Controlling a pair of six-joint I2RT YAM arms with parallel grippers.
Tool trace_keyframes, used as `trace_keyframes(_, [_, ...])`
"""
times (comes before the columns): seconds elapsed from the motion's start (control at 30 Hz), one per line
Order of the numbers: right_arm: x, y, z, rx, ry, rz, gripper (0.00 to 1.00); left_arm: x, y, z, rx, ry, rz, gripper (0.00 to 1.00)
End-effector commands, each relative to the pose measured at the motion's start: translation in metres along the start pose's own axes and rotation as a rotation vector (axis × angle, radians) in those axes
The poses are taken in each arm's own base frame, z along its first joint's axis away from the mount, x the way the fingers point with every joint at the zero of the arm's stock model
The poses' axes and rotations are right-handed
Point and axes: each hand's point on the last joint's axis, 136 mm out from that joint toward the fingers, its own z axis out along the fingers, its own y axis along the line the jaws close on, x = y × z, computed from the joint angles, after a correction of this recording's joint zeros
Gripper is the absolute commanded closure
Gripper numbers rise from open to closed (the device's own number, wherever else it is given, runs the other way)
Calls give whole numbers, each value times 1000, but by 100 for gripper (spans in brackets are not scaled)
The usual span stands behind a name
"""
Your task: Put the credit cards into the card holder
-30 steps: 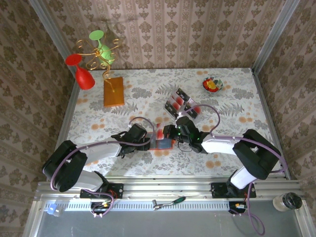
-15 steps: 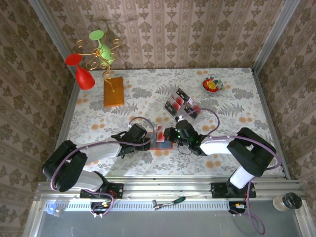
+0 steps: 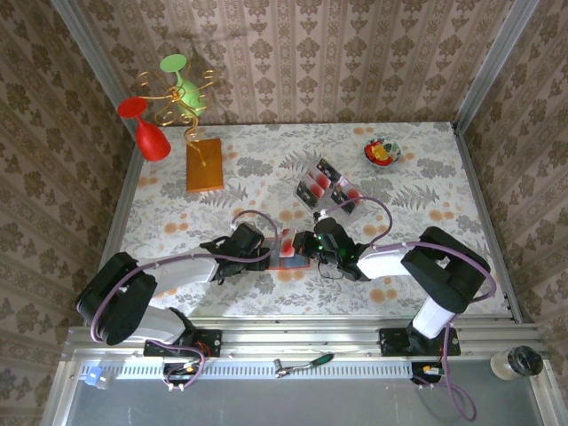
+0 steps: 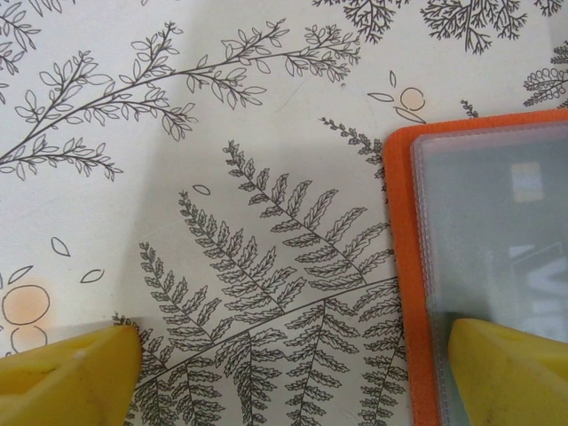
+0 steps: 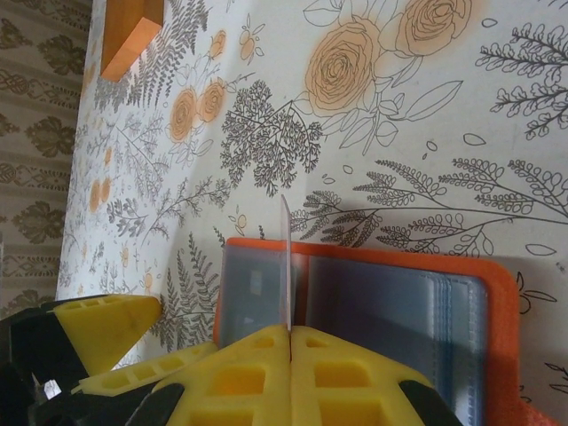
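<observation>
Card holder (image 5: 495,293): flat orange fold, glossy clear sleeves.
Right claw (image 5: 290,333), 3 o'clock, pinches thin credit card (image 5: 286,257) upright; left claw (image 4: 288,346), 9 o'clock, spread wide, empty.

Left arm (image 3: 177,266) and right arm (image 3: 390,262) in white shells with black joints, looping purple cables (image 3: 251,215) — yellow cut-out fingers (image 5: 346,355)

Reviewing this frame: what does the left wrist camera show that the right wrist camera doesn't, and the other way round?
Left wrist: the left gripper spread wide, one yellow finger over the card holder's clear sleeve, the other over the tablecloth. Right wrist: the right gripper shut on a card held on edge above the open holder, plus a wooden block's corner at the top. Both: the orange card holder on the floral tablecloth.
</observation>
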Motion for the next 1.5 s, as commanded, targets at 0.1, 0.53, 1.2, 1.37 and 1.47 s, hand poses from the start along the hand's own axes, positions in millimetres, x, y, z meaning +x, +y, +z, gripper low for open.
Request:
trace_keyframes(0.1, [4,-14,1,35,-22,11,100,10,7,-2,-22,24,-5,9])
trace_keyframes(0.53, [17,-16,5,41,33,-3,100,10,7,-3,-23,21,-3,9])
trace_keyframes(1.2, [31,-24,1,71,71,-11,100,8,7,-4,-21,17,-4,9])
trace_keyframes(1.37, [34,-28,-1,83,75,-12,100,8,7,-4,-22,16,-4,9])
trace_keyframes(1.47, [35,-29,-3,87,78,-13,100,7,7,-4,-22,15,-5,9])
